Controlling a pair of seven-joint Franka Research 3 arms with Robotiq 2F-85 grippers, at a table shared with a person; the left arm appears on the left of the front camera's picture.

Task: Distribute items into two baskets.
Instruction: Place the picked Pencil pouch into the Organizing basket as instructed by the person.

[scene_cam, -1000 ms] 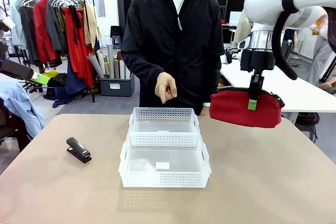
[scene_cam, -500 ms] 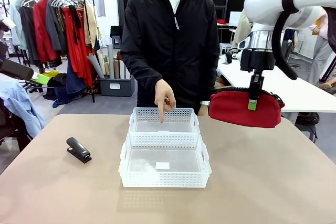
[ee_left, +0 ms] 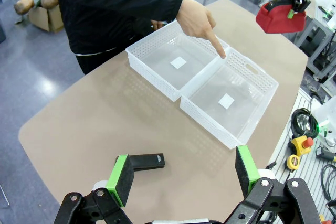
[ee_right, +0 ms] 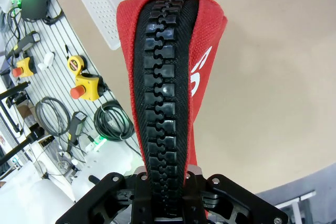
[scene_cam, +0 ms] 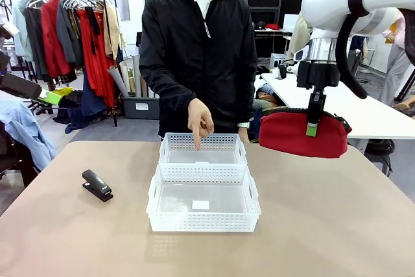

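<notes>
Person's hand (scene_cam: pixel 200 118) has dropped to the far basket (scene_cam: pixel 227 141); right gripper (scene_cam: pixel 314 121) clamps the pouch (scene_cam: pixel 288 137) beneath, grip partly hidden; left gripper (ee_left: pixel 184 171) gapes.

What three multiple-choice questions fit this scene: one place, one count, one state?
1. Where is the stapler? A on the table beside the baskets; B inside a basket; C on the floor.
2. How many white baskets? A one; B two; C three.
3. The right end effector is: A open; B shut on the red pouch; C shut on the stapler.
Answers: A, it lies on bare tabletop; B, two stand together mid-table; B, it clamps the pouch's zipper top, lifted off the table.
</notes>
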